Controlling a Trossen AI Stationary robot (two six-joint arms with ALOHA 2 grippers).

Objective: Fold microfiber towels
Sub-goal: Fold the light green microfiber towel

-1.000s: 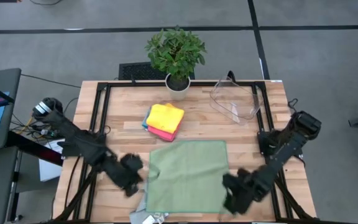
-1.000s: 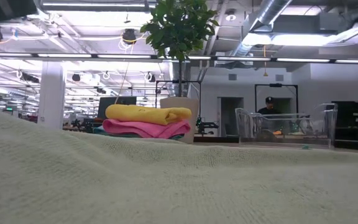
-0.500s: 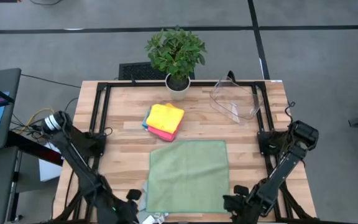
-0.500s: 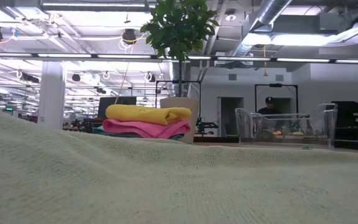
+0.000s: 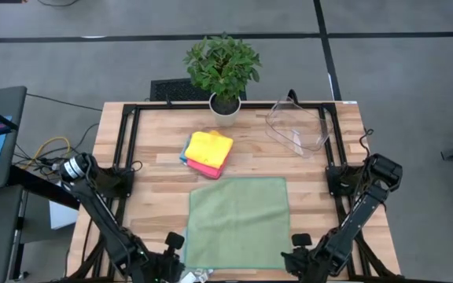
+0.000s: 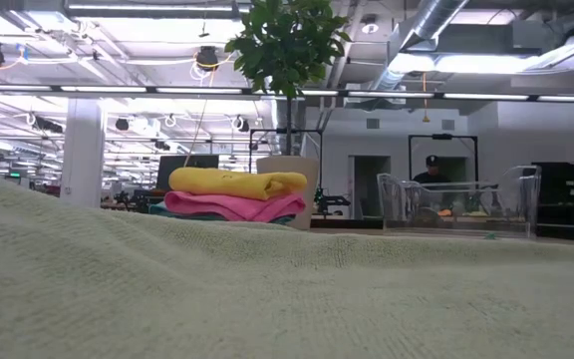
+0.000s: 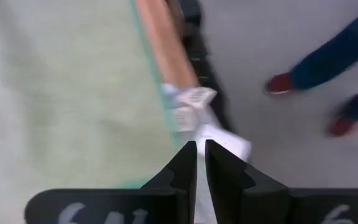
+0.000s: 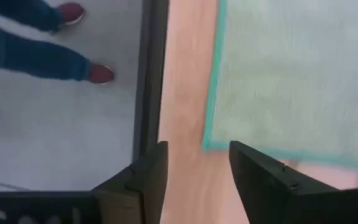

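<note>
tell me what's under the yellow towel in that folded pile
Under the yellow towel lies a folded pink towel, and a teal-blue edge peeks out beneath that. How many cloths lie below the pink one cannot be seen; the upper layers cover them.

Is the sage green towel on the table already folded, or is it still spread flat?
Spread flat: the sage green microfiber towel lies as one open square sheet on the wooden table, no fold visible.

Sage green towel [image 5: 237,222] flat on desk [image 5: 152,185], near edge. Left gripper [image 5: 171,263] and right gripper [image 5: 297,259] beside its near corners. Folded yellow-pink stack [image 5: 208,152] behind; potted plant [image 5: 223,71], clear bin [image 5: 299,127].
</note>
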